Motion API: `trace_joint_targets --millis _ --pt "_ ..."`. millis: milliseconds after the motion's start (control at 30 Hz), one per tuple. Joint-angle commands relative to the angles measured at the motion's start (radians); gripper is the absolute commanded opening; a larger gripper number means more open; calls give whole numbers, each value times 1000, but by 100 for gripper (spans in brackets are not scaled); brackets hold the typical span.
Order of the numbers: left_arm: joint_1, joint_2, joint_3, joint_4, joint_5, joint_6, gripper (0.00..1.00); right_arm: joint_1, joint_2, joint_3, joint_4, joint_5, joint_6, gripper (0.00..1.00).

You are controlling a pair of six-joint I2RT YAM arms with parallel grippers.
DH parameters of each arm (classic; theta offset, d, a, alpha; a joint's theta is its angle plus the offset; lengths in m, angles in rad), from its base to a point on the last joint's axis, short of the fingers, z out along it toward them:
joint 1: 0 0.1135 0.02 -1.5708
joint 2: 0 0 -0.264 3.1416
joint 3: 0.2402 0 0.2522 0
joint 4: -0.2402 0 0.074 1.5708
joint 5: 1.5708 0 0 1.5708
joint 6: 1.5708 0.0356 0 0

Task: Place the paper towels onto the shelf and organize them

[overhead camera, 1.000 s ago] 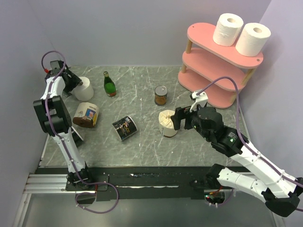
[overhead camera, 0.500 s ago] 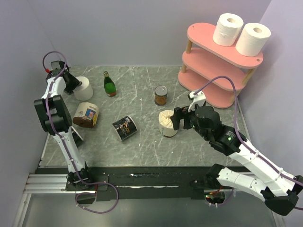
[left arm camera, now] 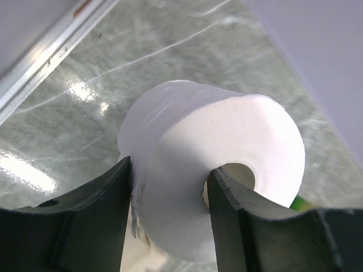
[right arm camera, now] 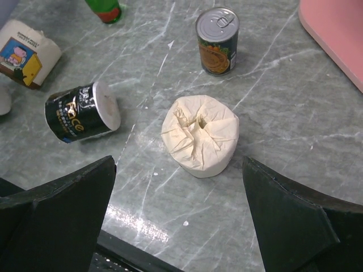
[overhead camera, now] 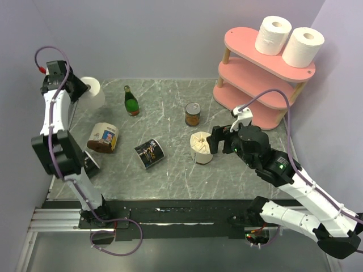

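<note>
1. Table (overhead camera: 170, 175): grey-green marble-look top w/ white veins.
2. Far L-ctr: green bottle (overhead camera: 131, 101), upright.
3. Ctr: tin can (overhead camera: 193, 114) upright; cream wrapped roll (overhead camera: 201, 147) near it, on end.
4. Near L: black cylinder (overhead camera: 150, 153) on its side; cartoon-print pack (overhead camera: 102, 137) to its L, tipped.
5. Far R corner: pink shelf (overhead camera: 255, 118) stands on it.

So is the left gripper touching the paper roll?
Touching. The left wrist view shows the left gripper squeezing the wall of the paper roll between its fingers, with no gap on either side.

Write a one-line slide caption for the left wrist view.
Left jaws shut on a white paper towel roll over the grey marbled table.
</note>
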Motion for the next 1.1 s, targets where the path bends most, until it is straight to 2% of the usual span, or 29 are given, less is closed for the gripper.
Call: trace_joint_targets --millis 0,100,200,233,400,500,533,700,900,1067 --pt "-58 -232 -42 27 44 42 50 4 -42 47 -29 47 37 99" --pt "-152 -332 -96 13 44 70 51 4 -76 47 -42 59 39 99" --pt "-279 -410 -140 8 25 78 52 4 -105 59 -72 98 49 100" --pt "-355 -439 -160 13 19 72 52 4 -121 62 -77 105 52 99" --pt "-534 -502 -219 53 21 29 52 4 -164 53 -92 104 58 100" --pt "-640 -527 -254 80 19 -3 53 4 -184 58 -141 161 104 99" --pt "-690 -527 -269 86 -13 -8 53 4 -187 59 -150 171 115 99" --pt "-790 -469 -276 103 -67 -13 52 5 -228 41 -155 181 144 99" --pt "-910 -378 -196 114 -90 -5 53 4 -244 27 -184 214 181 98" --pt "-1037 -282 -64 135 -70 -20 52 3 -248 38 -206 257 206 98"
